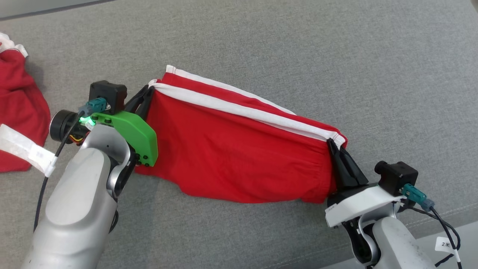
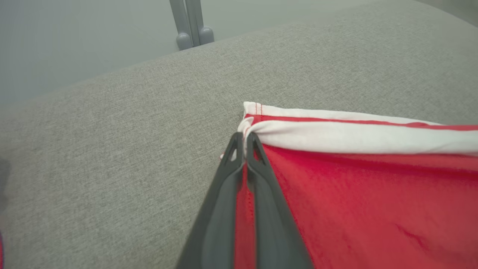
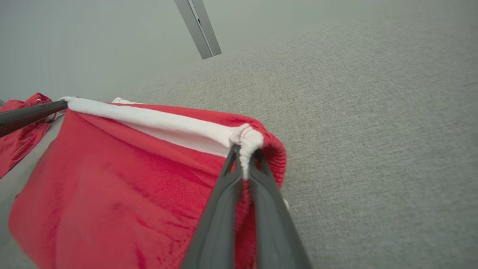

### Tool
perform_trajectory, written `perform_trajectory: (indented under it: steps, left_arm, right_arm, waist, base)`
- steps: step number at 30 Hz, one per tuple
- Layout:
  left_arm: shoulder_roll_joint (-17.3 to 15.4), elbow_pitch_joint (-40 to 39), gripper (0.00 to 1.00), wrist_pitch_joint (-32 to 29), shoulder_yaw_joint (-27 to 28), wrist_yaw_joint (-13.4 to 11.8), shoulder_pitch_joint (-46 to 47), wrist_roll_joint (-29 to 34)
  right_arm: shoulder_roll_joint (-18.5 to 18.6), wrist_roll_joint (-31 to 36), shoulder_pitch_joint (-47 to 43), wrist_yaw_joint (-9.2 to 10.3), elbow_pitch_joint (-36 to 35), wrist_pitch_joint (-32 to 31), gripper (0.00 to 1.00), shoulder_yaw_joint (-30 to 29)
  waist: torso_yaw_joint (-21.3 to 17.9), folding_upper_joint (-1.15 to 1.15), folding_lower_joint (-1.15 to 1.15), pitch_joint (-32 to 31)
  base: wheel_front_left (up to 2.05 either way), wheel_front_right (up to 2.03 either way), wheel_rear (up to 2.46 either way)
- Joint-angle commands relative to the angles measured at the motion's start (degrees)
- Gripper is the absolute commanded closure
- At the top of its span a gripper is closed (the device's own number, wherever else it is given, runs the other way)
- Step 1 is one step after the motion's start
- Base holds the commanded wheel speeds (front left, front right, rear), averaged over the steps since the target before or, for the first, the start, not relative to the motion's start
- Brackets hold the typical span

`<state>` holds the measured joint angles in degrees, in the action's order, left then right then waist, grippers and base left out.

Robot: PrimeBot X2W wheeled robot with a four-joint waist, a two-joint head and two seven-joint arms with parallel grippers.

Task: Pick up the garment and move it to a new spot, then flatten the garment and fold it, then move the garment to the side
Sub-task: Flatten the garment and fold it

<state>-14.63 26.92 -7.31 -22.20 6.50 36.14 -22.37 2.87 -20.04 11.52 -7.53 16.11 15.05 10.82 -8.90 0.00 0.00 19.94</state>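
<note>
Garment (image 1: 239,149), one red piece with two white bands, is hanging stretched between two grippers over the grey cushion (image 1: 336,56). I cannot tell whether its sagging lower edge is touching the cushion. The left gripper (image 1: 148,90) is pinching the white-banded corner, fingers clamped tight on the cloth. The right gripper (image 1: 330,142) is gripping the gathered white hem at the other end, closed on it too. One second red cloth (image 1: 18,101) is lying crumpled at far left, well apart. A grey metal post (image 2: 191,22) is standing beyond the cushion's edge.
</note>
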Motion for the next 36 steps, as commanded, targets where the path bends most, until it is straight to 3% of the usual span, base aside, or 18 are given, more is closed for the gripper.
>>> perform_trajectory:
  steps: [1, 5, 7, 8, 9, 16, 23, 36]
  left_arm:
    - [0.24, 1.49, 1.00, 0.18, 0.11, -0.02, 1.90, 0.40]
    - [1.06, 5.10, 0.99, 0.76, -0.12, -0.59, 4.57, 0.52]
    - [1.65, 6.37, 0.33, 2.26, 0.06, -1.12, 5.53, 0.71]
    - [1.96, 6.99, 0.00, 2.90, 0.00, -1.18, 5.75, 0.74]
    - [2.34, 7.83, 0.00, 3.62, -0.16, -1.23, 5.94, 0.74]
    - [3.77, 9.78, 0.00, 9.26, -1.25, -1.99, 5.10, 1.85]
    - [4.03, 6.89, 0.00, 12.33, -2.00, -1.63, -0.67, 0.52]
    - [0.73, 2.27, 0.00, 1.16, -0.92, -1.02, -10.83, -6.51]
  right_arm:
    - [0.05, -0.41, 0.99, 0.08, 0.51, 0.18, 1.00, 0.38]
    - [0.06, -1.11, 2.28, 0.08, 1.89, 0.18, 1.00, 1.10]
    - [0.04, -1.80, 2.69, 0.08, 2.61, 0.19, 0.58, 1.63]
    - [0.04, -2.11, 2.77, 0.08, 2.93, 0.18, 0.24, 2.00]
    - [0.06, -2.43, 2.95, 0.08, 3.17, 0.19, 0.00, 2.12]
    - [0.07, -1.83, 2.10, 0.08, 2.97, 0.19, 0.00, 1.11]
    - [0.08, 1.81, -1.19, 0.08, 0.56, 0.19, 0.00, -2.85]
    - [0.06, 7.15, -6.15, 0.08, -6.15, 0.18, 0.00, -10.65]
  waist:
    - [-0.94, 0.00, 0.00, 1.11]
    - [-1.25, 0.00, 0.00, 1.47]
    - [-1.22, 0.00, 0.00, 1.47]
    - [-1.16, 0.00, 0.00, 1.43]
    - [-1.07, 0.00, 0.00, 1.34]
    - [-0.13, 0.00, 0.00, -0.17]
    - [1.30, 0.00, 0.00, -3.77]
    - [1.57, 0.00, 0.00, -8.56]
  base:
    - [0.00, 0.00, 0.00]
    - [0.00, 0.00, 0.00]
    - [0.00, 0.00, 0.00]
    - [0.00, 0.00, 0.00]
    - [0.00, 0.00, 0.00]
    - [0.00, 0.00, 0.00]
    - [0.00, 0.00, 0.00]
    - [0.00, 0.00, 0.00]
